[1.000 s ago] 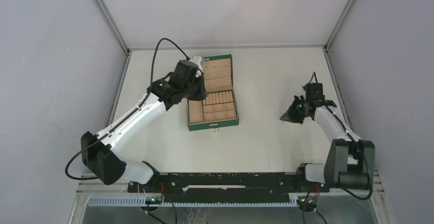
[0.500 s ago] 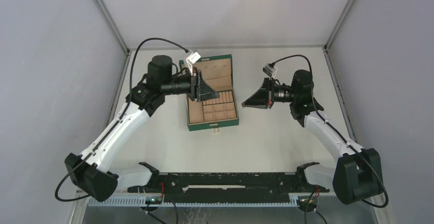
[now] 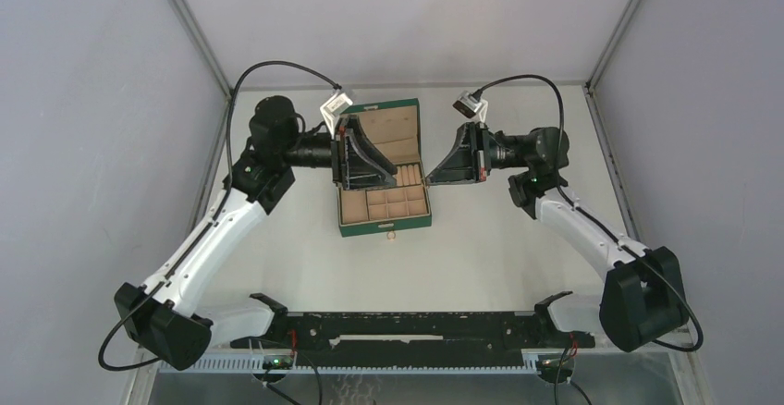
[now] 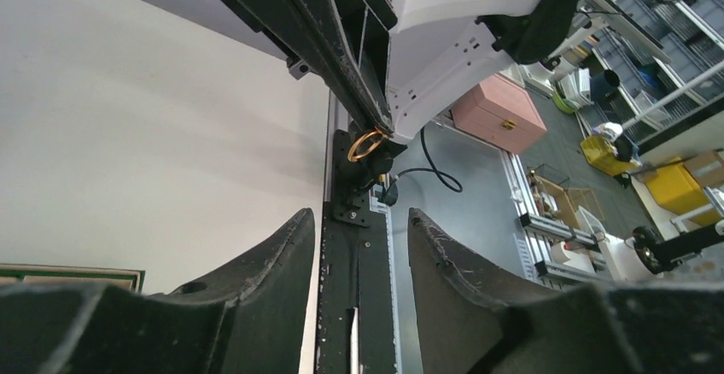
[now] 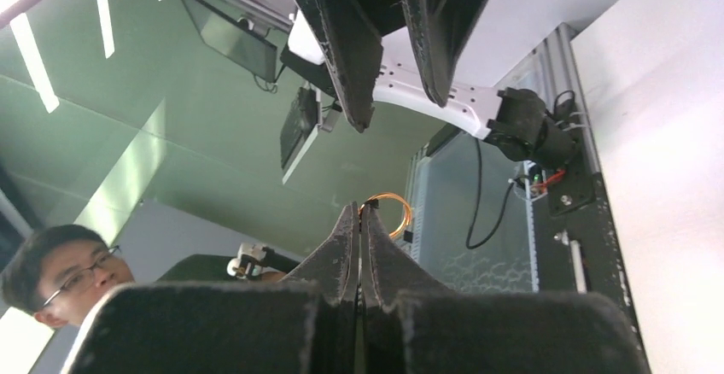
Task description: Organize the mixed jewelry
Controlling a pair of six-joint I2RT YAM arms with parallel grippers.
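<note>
Converging | left gripper (image 4: 360,213) wider | right gripper (image 5: 359,208) pinching ring (image 5: 391,214)

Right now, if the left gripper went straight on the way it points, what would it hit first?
Probably the gold ring pinched in the tips of the right gripper, which faces the left gripper head-on. In the left wrist view the ring lines up between the open jaws; depth is unclear.

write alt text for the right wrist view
The right gripper, shut, pinches a thin gold-coloured ring at its fingertips. At the top of the frame, the left gripper points toward it with its fingers apart. A person wearing glasses is at the lower left.
</note>
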